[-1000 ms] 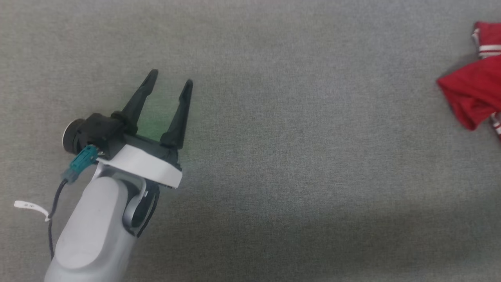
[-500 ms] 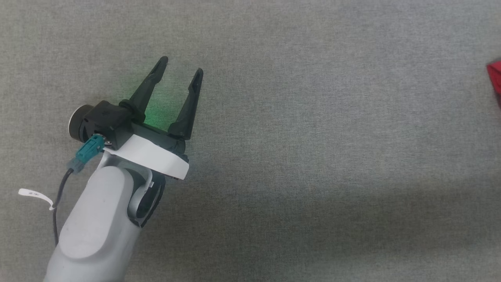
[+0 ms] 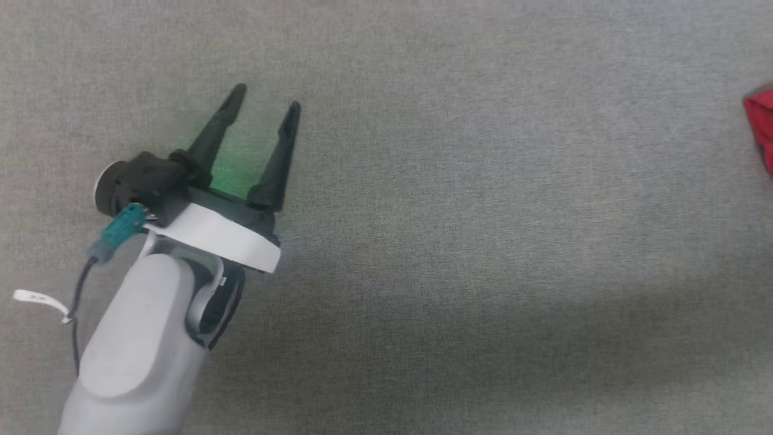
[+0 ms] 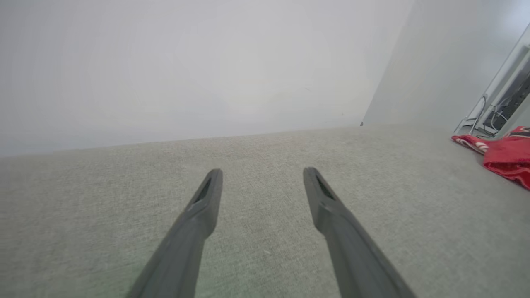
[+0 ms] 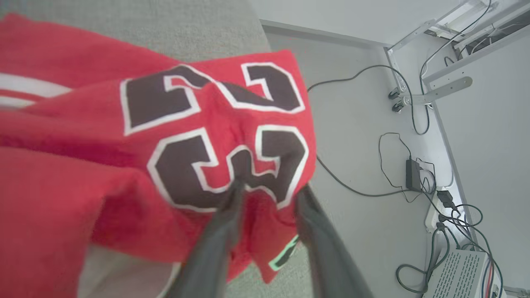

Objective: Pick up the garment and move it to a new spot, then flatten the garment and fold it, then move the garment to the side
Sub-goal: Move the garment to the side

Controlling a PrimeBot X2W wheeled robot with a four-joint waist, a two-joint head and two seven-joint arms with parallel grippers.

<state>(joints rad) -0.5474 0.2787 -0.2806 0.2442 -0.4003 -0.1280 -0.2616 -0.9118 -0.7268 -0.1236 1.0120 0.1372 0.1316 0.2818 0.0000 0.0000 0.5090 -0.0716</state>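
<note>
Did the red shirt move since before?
Yes: across the grey surface the garment has gone right, farther from the left gripper, to the head view's right edge.

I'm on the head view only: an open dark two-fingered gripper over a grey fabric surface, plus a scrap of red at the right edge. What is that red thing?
Observer: It is the bright red soft sports garment. The right wrist view shows large dark numerals edged in white on it.
Operator: Where is the right gripper?
Observer: The right gripper has its tips in the cloth just below those numerals, with red fabric between the fingers. Whether it grips, I cannot tell.
Operator: What lies beside the garment?
Observer: Beyond the edge of the grey fabric surface there is a pale floor with a dark power brick on it.
</note>
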